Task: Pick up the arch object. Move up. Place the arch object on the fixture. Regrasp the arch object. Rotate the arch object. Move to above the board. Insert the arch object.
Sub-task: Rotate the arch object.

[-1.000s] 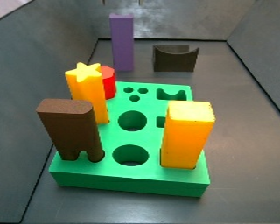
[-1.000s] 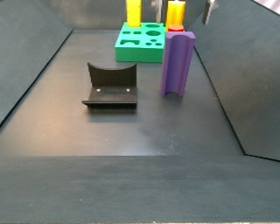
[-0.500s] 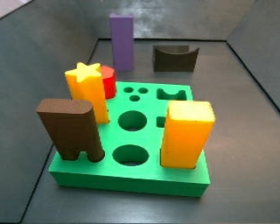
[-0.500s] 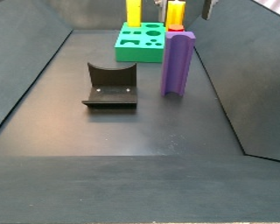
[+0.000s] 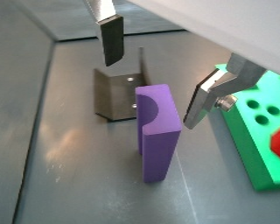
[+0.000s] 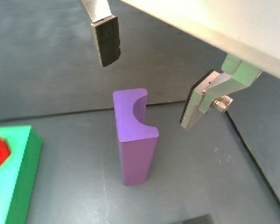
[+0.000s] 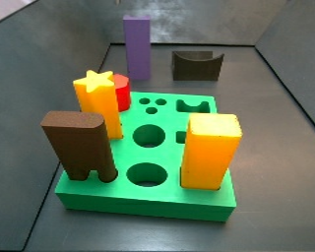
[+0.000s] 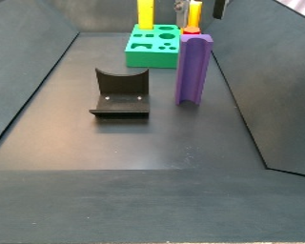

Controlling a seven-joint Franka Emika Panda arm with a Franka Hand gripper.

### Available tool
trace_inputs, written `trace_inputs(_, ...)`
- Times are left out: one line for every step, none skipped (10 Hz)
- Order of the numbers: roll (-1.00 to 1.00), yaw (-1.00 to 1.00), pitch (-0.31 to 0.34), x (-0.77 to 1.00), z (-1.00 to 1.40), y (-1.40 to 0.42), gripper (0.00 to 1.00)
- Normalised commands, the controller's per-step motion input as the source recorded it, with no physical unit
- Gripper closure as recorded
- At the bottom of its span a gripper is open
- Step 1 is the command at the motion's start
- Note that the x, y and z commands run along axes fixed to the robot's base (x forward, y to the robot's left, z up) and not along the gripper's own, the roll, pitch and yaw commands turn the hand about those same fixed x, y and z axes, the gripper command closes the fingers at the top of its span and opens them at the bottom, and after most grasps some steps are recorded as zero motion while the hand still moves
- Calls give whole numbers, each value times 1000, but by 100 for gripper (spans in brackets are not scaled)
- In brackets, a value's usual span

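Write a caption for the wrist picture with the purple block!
Open hand above the upright purple arch block, green board beside it.

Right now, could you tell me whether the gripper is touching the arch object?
No, in a wrist view the open gripper hangs above the arch object, its fingers clear of it.

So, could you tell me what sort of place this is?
Probably a robot test cell: dark walled floor, a green board holding pegs, a fixture, and the open gripper above the standing arch object.
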Motion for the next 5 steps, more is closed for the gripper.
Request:
trace_inputs(-6,1000,7,34,-25,3,0)
trace_inputs(-6,1000,7,34,-24,3,0)
trace_inputs(-6,1000,8,34,-24,2,0)
trace_inputs(-7,1000,8,34,-24,2,0)
trace_inputs(-7,1000,8,34,-24,2,0)
